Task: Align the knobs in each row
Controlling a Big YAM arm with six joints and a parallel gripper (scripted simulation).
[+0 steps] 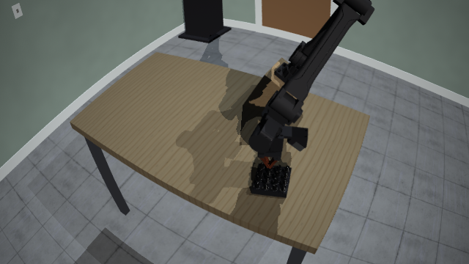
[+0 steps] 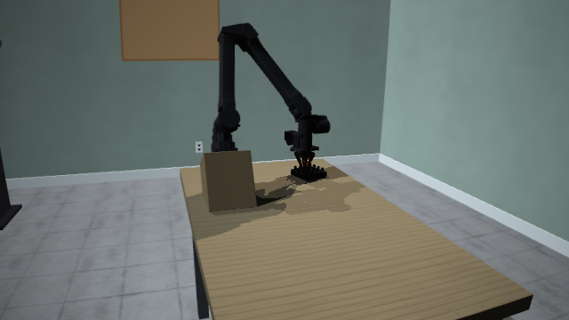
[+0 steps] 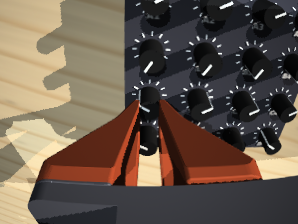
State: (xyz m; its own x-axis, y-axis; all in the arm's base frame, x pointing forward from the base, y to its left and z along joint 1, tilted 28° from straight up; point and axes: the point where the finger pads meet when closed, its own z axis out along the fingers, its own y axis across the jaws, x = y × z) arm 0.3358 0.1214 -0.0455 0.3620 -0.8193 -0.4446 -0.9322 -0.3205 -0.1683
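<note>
The black knob box (image 1: pixel 268 193) (image 2: pixel 308 179) (image 3: pixel 131 75) stands on the table. My gripper (image 1: pixel 270 167) (image 2: pixel 305 171) (image 3: pixel 149 110) points down over it, its orange-red fingertips closed on both sides of knob C1 (image 3: pixel 149 93). The line on C1 shows between the tips, slanting to the upper left in the wrist view. In that view B1 (image 3: pixel 151 56) and B2 (image 3: pixel 205 56) have lines toward the lower left. C2 (image 3: pixel 201 101) and C3 (image 3: pixel 243 102) have lines near their lower right edges. D1 (image 3: pixel 148 135) shows between the fingers; the right finger hides D2. Row A is partly cut off.
Neighbouring knobs stand close around the fingers. D3 (image 3: pixel 231 138) and D4 (image 3: pixel 270 141) are right of the right finger. A large wooden block (image 1: pixel 264 96) (image 2: pixel 230 181) stands on the table (image 1: pixel 146 110) (image 2: pixel 347 253) near the arm's base. The arm's shadow crosses the table.
</note>
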